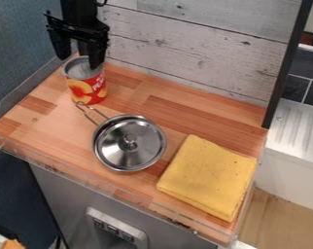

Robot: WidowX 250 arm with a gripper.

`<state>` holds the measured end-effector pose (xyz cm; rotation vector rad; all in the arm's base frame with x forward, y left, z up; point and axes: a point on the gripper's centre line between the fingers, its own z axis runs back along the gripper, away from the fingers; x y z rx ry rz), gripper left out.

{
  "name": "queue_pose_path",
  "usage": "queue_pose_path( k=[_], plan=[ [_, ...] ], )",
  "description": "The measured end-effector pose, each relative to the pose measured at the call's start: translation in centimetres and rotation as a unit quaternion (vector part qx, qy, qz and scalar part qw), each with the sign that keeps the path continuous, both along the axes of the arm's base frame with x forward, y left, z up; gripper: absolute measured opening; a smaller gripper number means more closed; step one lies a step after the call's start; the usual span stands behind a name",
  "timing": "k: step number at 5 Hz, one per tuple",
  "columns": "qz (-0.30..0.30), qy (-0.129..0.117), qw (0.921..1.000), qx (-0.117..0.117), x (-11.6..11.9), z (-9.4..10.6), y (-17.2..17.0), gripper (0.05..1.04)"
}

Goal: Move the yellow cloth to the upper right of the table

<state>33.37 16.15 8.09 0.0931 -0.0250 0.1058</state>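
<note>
"The black pincer (78, 62) hangs at the top left, and its two fingers are apart."

"Is it touching the red and yellow can (86, 87)?"

"It hangs right over the can's top, but I can't really tell from here if they touch."

"Where is the yellow cloth (208, 177)?"

"Low on the right side of the table (185, 114). It's folded and lies flat. One corner is close to the front edge, and another is right by the right edge."

"What's next to it?"

"A shiny pot (129, 143) with a lid on. It's just beside the cloth, on the left, and they are apart. Its handle (89, 113) points up and left, to the can."

"So the can and the pot are both between the pincer and the cloth?"

"Yes. Above the cloth, bare wood goes up to the white board wall (198, 48). A dark post (289, 63) stands at the table's top right corner. A see-through rim (107, 187) goes along the front."

"And past the right edge?"

"A white sink board (299, 126) with grooves."
</note>
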Motion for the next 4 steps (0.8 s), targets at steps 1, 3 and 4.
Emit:
queue_pose_path(
  k=[1,3,4],
  plan=[
    [0.004,0.014,0.9999,-0.009,-0.3,-1.3,-0.3,1.000],
    [-0.056,0.014,0.9983,-0.011,-1.4,-1.3,-9.8,1.000],
    [-0.109,0.003,0.9941,-0.005,-3.1,-1.2,-14.0,1.000]
  ],
)
